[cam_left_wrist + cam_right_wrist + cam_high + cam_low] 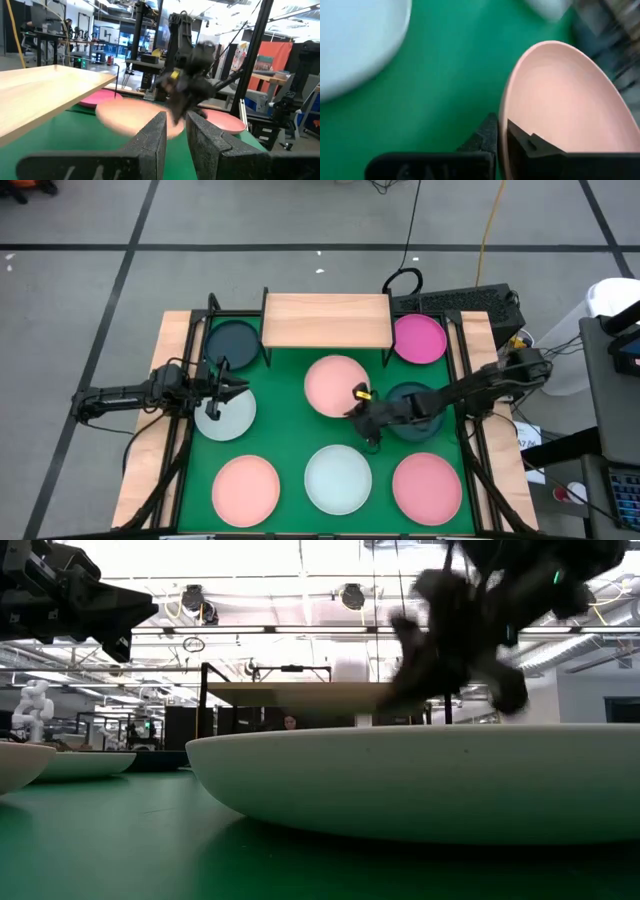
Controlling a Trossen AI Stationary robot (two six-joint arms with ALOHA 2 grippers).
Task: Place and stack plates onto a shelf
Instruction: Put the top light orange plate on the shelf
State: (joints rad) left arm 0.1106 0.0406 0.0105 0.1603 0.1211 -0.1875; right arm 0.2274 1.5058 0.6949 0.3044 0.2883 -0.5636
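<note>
R gripper (501, 131) clamped on rim of pink plate (335, 385) mid-table, just in front of shelf (326, 319) at table's back edge. L gripper (234, 391) over mint plate (224, 415), fingers slightly apart, prob. holding nothing.

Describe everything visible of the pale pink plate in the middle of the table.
The pale pink plate is round, shallow and smooth, with a glossy-looking raised rim. It is held mid-table above the green top, in front of the shelf. The right gripper is shut on its near-right rim, one finger inside and one outside. It is lifted off the table.
</note>
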